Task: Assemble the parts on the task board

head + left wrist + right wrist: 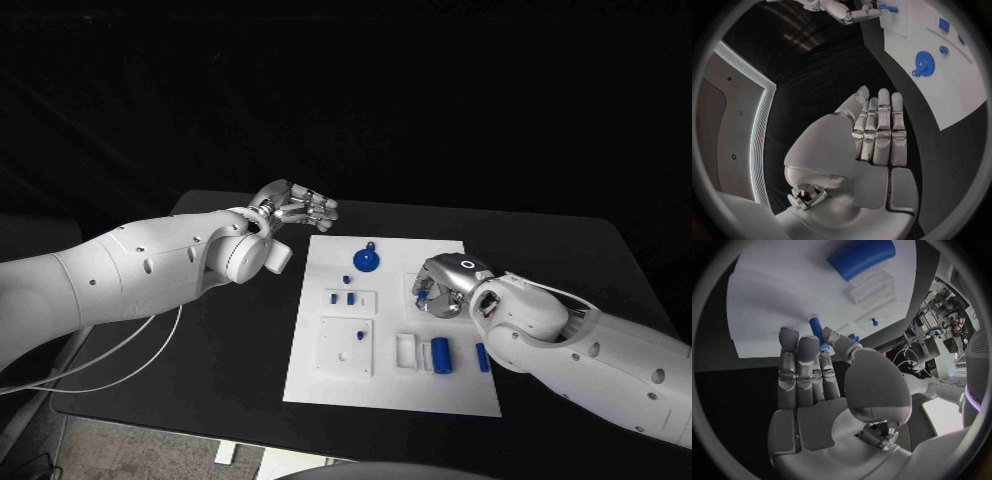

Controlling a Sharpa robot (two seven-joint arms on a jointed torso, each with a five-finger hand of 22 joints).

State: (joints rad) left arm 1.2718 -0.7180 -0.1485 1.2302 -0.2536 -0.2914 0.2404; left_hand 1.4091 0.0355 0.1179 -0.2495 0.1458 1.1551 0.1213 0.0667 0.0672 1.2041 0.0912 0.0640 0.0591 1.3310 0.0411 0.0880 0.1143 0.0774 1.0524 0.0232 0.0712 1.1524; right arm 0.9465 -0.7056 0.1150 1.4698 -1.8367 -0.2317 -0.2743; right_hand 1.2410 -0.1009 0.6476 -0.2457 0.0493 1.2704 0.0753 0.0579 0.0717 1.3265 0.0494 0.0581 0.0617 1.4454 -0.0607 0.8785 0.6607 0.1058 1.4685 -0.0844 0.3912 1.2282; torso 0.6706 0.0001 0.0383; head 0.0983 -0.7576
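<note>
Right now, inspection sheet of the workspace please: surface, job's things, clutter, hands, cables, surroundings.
Surface: black table, bare around the white task board.
Job's things: blue gear lies at the board's far end; small blue pegs stand mid-board; blue cylinder lies beside a white block at the near end; blue pin pinched in the right hand.
Clutter: nothing seen.
Hands: left hand hovers off the board's far left corner, fingers bent and together, holding nothing; right hand is over the board's right side, holding the pin.
Cables: white cables hang under the left arm.
Surroundings: dark backdrop behind the table.
</note>
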